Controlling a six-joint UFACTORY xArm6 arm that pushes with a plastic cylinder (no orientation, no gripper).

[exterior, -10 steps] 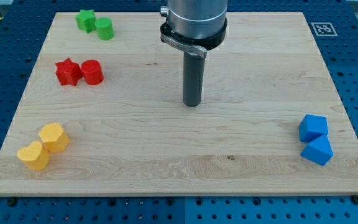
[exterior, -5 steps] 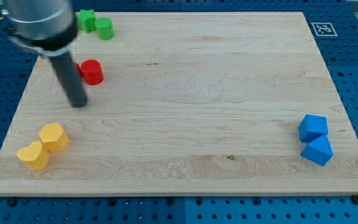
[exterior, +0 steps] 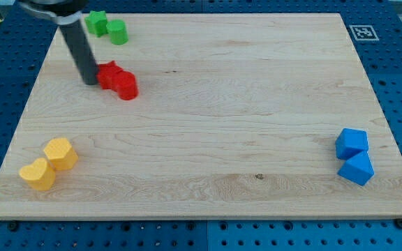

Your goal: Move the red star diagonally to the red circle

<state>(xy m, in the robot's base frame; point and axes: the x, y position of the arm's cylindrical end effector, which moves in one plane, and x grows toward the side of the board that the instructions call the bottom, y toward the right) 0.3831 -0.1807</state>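
Observation:
The red star (exterior: 109, 74) lies on the wooden board (exterior: 208, 139) at the upper left. The red circle (exterior: 125, 86) touches it on the lower right side. My tip (exterior: 89, 81) stands right against the star's left side. The rod rises up and to the left from there, out of the view's top.
A green star (exterior: 96, 22) and a green circle (exterior: 117, 32) sit at the top left. Two yellow blocks (exterior: 47, 164) lie at the lower left. Two blue blocks (exterior: 354, 157) lie at the lower right. A marker tag (exterior: 362, 32) is at the top right corner.
My tip swept from the board's middle to the far left, then moved up against the red star. The star has shifted right and slightly up, the red circle right and slightly down.

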